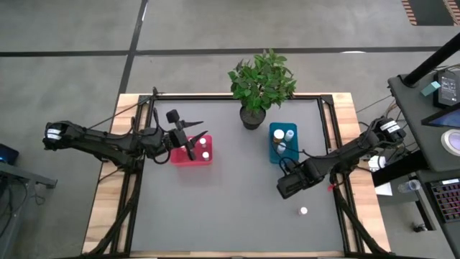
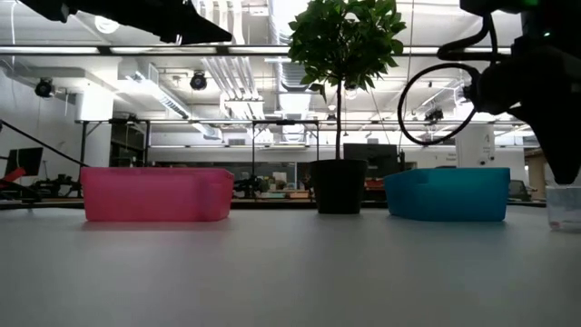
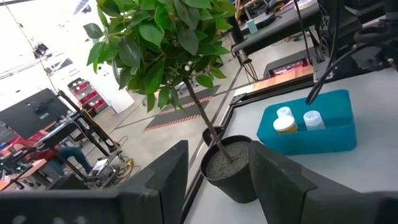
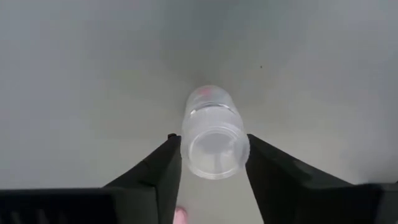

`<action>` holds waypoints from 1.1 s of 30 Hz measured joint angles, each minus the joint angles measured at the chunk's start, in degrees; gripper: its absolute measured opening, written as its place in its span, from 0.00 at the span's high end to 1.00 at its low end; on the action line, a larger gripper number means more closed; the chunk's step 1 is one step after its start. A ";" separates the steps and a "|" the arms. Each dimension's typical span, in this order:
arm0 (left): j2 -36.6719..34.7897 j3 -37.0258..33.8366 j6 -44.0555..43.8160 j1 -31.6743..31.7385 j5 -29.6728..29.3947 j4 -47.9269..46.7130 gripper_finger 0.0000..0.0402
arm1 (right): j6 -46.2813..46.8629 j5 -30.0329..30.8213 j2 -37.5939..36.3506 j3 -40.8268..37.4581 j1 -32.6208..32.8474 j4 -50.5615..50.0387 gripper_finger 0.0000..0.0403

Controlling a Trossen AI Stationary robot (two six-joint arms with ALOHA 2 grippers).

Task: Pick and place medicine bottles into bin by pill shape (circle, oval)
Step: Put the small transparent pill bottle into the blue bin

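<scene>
right gripper (image 4: 214, 163) shut on bottle (image 4: 213, 134) | bottle's axis points away from claw | teal bin (image 1: 276, 152) just behind | left gripper (image 3: 217, 171) part open over red bin (image 1: 180, 157)

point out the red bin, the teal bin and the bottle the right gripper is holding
red bin (image 2: 154, 195), low view, front wall
teal bin (image 3: 323, 138), left wrist view, front wall
bottle (image 4: 213, 134), right wrist view, clear body between the fingers

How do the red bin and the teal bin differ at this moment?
The red bin sits toward the left, under the left gripper; the teal bin sits right of the plant. Two white caps show in the red bin, while the teal bin holds three bottles. Both are small rectangular tubs.
</scene>
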 joint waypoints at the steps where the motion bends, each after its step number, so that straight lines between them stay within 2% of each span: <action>1: 0.01 0.00 0.00 0.00 0.00 0.03 0.62 | -0.14 0.00 0.00 0.16 0.00 -0.01 0.62; 6: 0.04 -0.02 0.00 0.00 0.00 -0.01 0.62 | -0.75 -0.05 0.00 0.92 0.00 -0.05 0.67; 12: 0.04 -0.02 0.00 0.00 0.00 -0.03 0.62 | -3.01 -0.95 0.00 4.32 -0.35 -1.65 0.66; 20: 0.04 -0.07 0.00 0.00 0.02 -0.06 0.62 | -8.78 -1.45 0.00 15.39 -3.58 -14.04 0.65; 27: 0.04 -0.07 -0.02 0.00 0.02 -0.06 0.62 | -17.29 4.36 0.00 23.45 -9.29 -26.01 0.65; 33: 0.04 -0.07 0.00 0.00 0.02 -0.08 0.62 | -28.67 7.47 -0.02 25.26 -15.77 -27.20 0.65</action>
